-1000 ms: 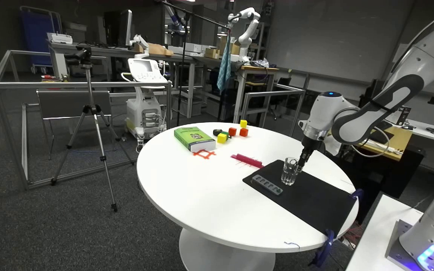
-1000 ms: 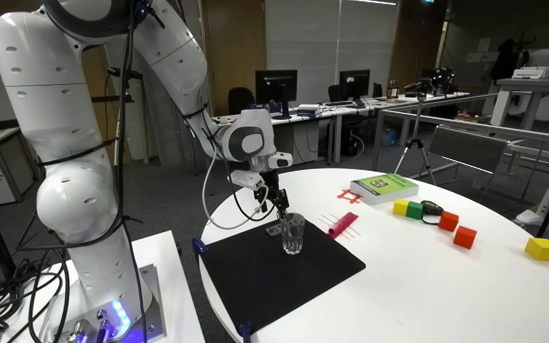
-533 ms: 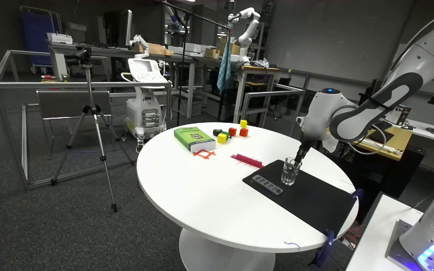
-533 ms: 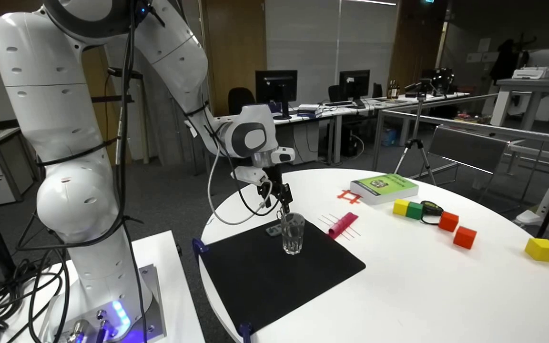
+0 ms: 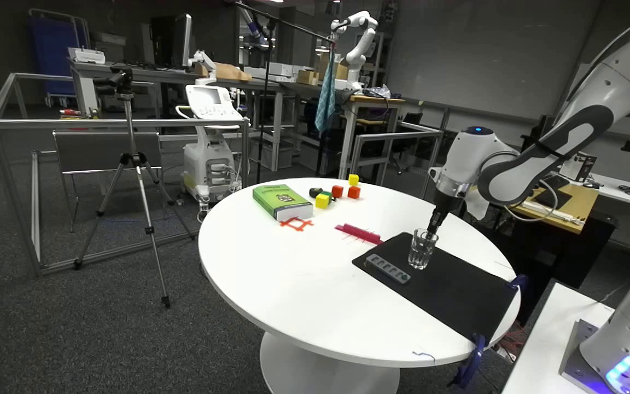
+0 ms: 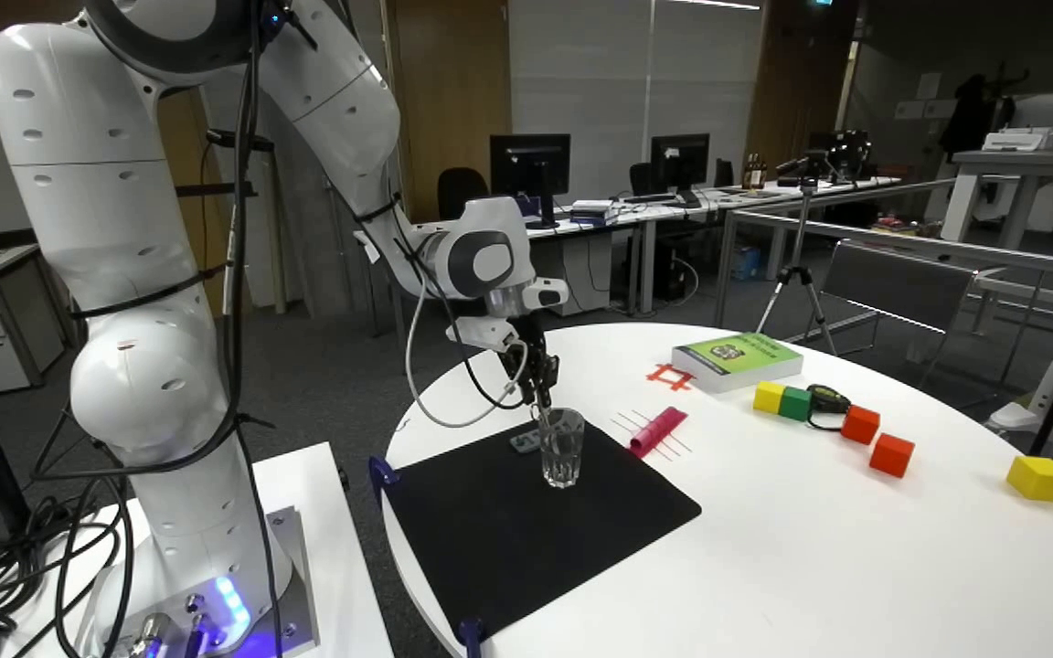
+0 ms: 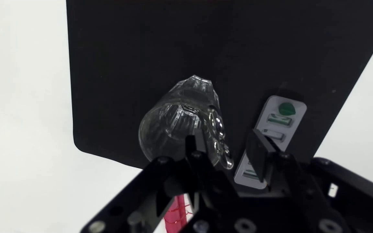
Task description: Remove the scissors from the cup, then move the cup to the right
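Note:
The clear cup (image 7: 173, 129) stands upright on the black mat (image 7: 125, 48); both exterior views also show this cup (image 5: 420, 254). Shiny metal loops of the scissors (image 7: 219, 124) poke up at the cup's rim in the wrist view; their blades are hard to make out through the glass. My gripper (image 7: 227, 142) is open, its jaws apart with the scissors' loops in the gap between them. One of its fingers (image 7: 201, 140) overlaps the cup's mouth, the other is outside the rim. From an exterior view the gripper (image 6: 541, 397) hangs just above the cup's rim.
A grey case with green parts (image 7: 277, 127) lies on the mat beside the cup. Farther off on the round white table (image 5: 271, 284) are a pink piece with thin sticks (image 5: 361, 234), a green book (image 5: 282, 200) and several coloured blocks (image 5: 337, 191).
My gripper has shifted a little at the cup's rim. Its jaws appear closer together. The cup has not moved.

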Action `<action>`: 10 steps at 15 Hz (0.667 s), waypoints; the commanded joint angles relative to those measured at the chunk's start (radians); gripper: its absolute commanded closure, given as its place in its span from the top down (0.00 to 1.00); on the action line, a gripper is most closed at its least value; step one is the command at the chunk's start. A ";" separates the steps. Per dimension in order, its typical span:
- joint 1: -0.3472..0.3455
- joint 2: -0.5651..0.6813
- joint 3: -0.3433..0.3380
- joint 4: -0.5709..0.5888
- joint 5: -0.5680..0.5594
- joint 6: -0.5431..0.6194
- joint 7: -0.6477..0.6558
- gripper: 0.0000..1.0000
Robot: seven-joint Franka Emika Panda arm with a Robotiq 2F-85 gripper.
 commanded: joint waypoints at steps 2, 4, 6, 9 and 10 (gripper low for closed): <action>0.000 0.009 -0.010 0.015 -0.052 0.017 0.044 0.04; -0.001 0.008 -0.011 0.017 -0.062 0.015 0.049 0.00; -0.003 0.004 -0.014 0.023 -0.074 0.012 0.054 0.01; -0.002 -0.010 -0.015 0.022 -0.077 0.008 0.058 0.01; -0.002 -0.016 -0.014 0.022 -0.075 0.003 0.058 0.01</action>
